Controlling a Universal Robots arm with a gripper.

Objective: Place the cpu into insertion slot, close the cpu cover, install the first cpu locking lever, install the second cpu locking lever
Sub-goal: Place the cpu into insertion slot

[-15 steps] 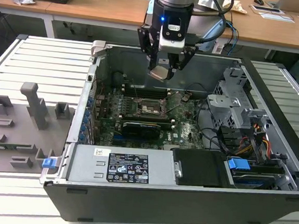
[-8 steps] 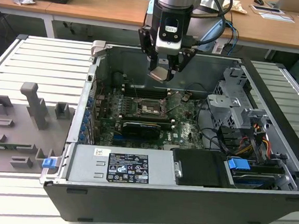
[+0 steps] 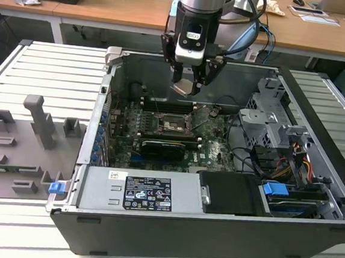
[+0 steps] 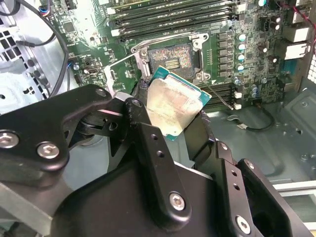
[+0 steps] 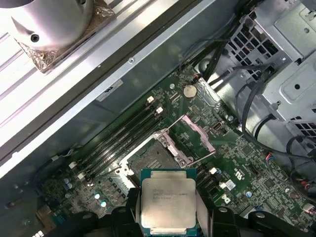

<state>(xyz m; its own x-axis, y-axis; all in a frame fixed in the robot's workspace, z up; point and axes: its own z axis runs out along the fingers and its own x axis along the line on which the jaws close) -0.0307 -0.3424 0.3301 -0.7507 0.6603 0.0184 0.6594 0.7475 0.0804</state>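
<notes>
- Case (image 3: 211, 235): open computer box lying on its side. The gripper hangs inside its opening, near the back wall.
- Board (image 3: 213, 150): green circuit board on the case floor, below the gripper, with long black memory slots beside the socket.
- Gripper (image 3: 187, 85): its black fingers (image 5: 123, 217) are set wide apart on the chip, one on each of two opposite edges. It holds nothing else.
- Cover (image 5: 197, 136): thin silvery frame swung up and open on the far side of the socket from the fingertips, so the socket is bare. Thin wire levers stand loose around it.
- Socket (image 5: 148, 155): small dark square with a metal rim, empty, below and a little ahead of the fingertips. It is also plain in the second wrist view (image 4: 170, 59).
- Chip (image 5: 168, 200): small thin square with a silvery-beige top and a greenish rim, held between the fingers, metal face toward the wrist. It is tilted in the second wrist view (image 4: 175, 106) and hangs in the air apart from the socket, not seated.
- Handling, as I judge it: the chip is very light and stiff, and probably fragile on its underside. The smooth edges could slip or twist in the pinch. The edges are the place to hold it, as they are held now, and the flat faces are not.
</notes>
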